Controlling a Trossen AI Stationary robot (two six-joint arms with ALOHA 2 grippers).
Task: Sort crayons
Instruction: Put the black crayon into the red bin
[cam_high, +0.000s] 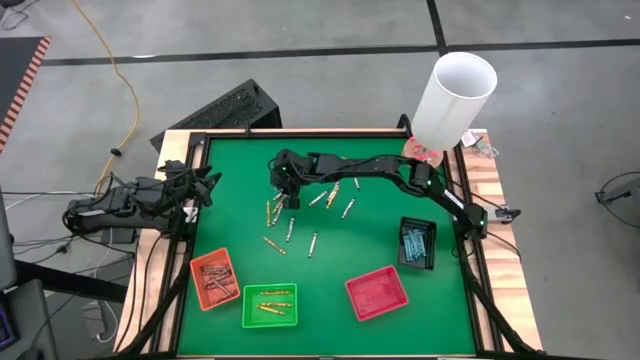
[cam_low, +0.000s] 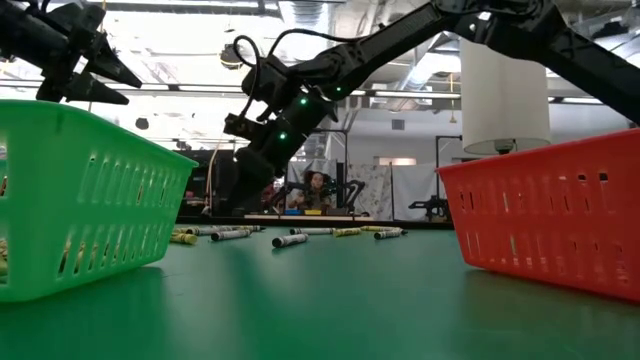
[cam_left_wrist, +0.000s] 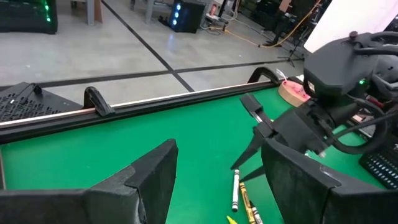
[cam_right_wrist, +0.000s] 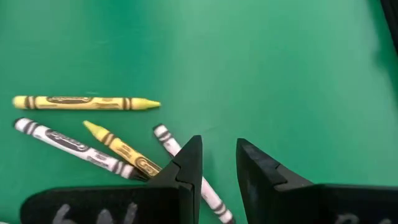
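Loose crayons (cam_high: 290, 222) lie spread on the middle of the green bench (cam_high: 330, 270), some yellow and some grey. More crayons sit in the orange tray (cam_high: 215, 279), the green tray (cam_high: 270, 305) and the black tray (cam_high: 417, 243) on the near side. The right pincer (cam_high: 284, 196) hangs just over the loose crayons, its fingers a little apart and holding nothing. The left pincer (cam_high: 205, 186) waits at the left edge, spread wide and empty.
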